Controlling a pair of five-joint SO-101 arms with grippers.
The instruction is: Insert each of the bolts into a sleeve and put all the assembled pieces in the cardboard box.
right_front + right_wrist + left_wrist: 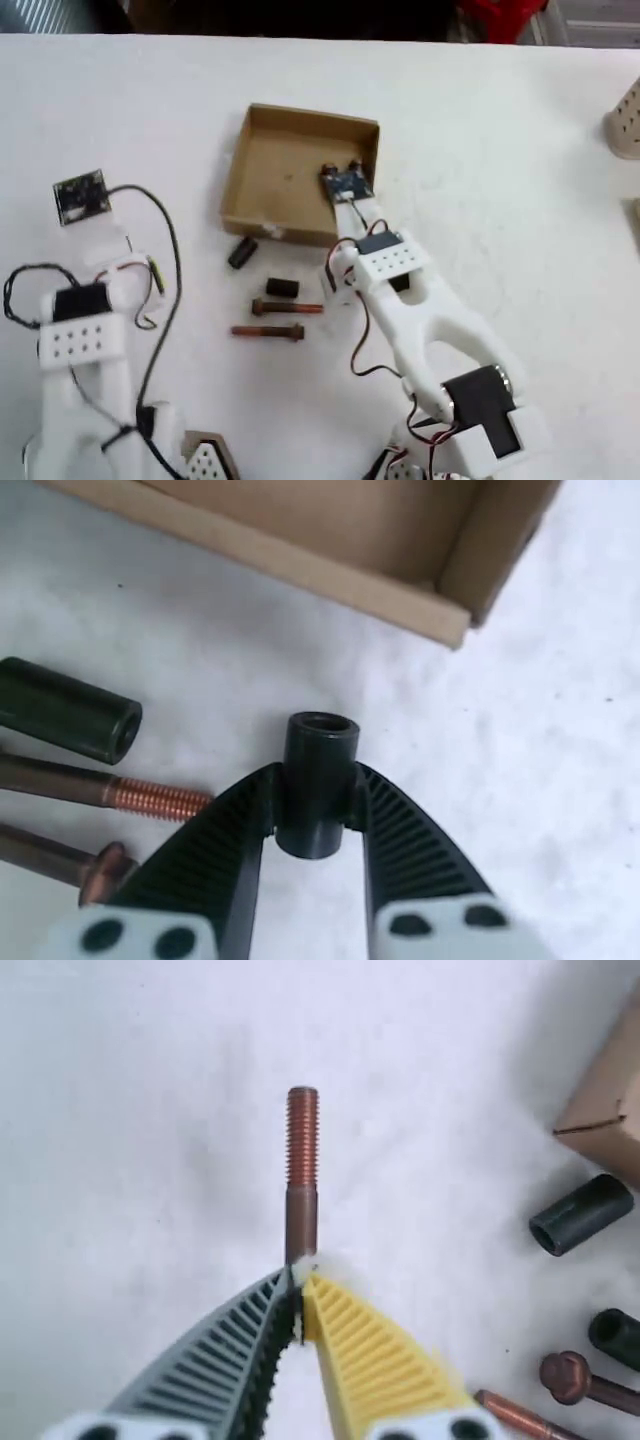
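On wrist views: right end effector [317, 780] pinches sleeve [321, 745], left end effector [299, 1272] bolt [302, 1160].

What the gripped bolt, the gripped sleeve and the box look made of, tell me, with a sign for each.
The gripped bolt: metal, probably copper-plated steel; reddish-brown sheen, cut threads. The gripped sleeve: dark, matte, perhaps plastic or blackened metal; smooth, dull wall. The box: brown cardboard; raw folded edges.

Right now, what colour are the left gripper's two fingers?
The left gripper has one grey finger and one yellow finger; clearest in the left wrist view.
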